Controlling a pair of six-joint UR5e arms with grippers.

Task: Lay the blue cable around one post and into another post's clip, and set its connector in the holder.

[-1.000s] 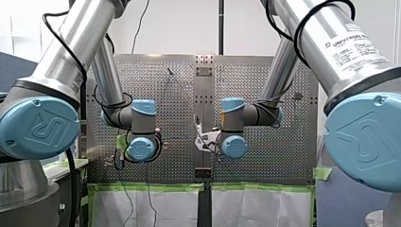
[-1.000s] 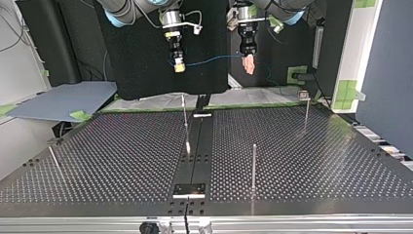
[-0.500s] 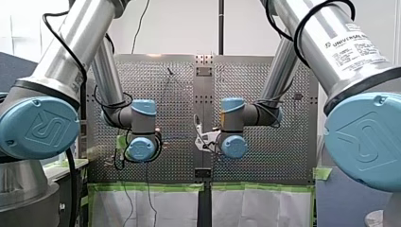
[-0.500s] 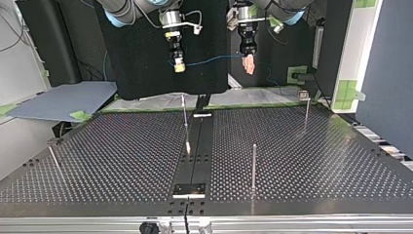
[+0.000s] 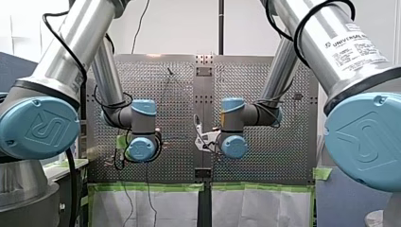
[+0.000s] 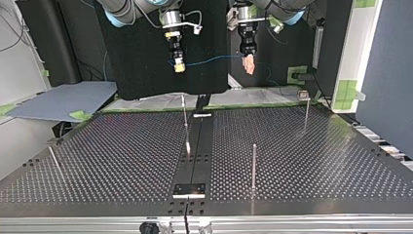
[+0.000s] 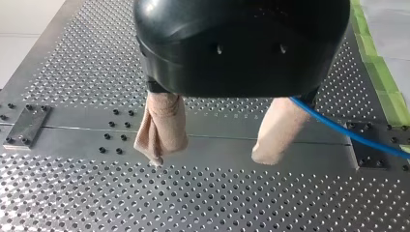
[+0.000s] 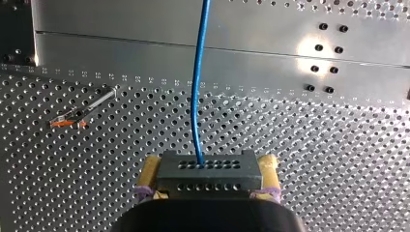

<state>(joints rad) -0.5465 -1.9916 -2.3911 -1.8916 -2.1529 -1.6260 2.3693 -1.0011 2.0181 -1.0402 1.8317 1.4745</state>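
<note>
Top view, closest in: a small plate (image 6: 190,188) sits on the table (image 6: 316,161) at its near edge. Could be the holder, hard to tell. Just behind it, to the view's right, stands the near post (image 6: 253,165), bare. Further back is the middle post (image 6: 185,119), and the far post (image 6: 306,111) at the view's right has a little boxy head, probably the clip. No cable on any of them.

Way at the back, high over the far edge, both arms hang side by side. The right gripper (image 6: 179,67) has its yellow pads clamped on both sides of the connector (image 8: 208,173). The cable (image 6: 209,61) comes straight out of that block and sags across to the left gripper (image 7: 210,157). That one's beige pads (image 7: 163,126) are spread wide with nothing between them. The cable only shows beside one finger, on the side away from the other, so it's more a guide than a grip.

What changed over the last second? Pretty much nothing: both grippers and the cable sit in the same spots. So it reads as a pause up in the air. Routing hasn't started, and the wrap, the clip and the holder are all still to do. The left one probably needs to close on the cable before anything goes down to the posts.
</note>
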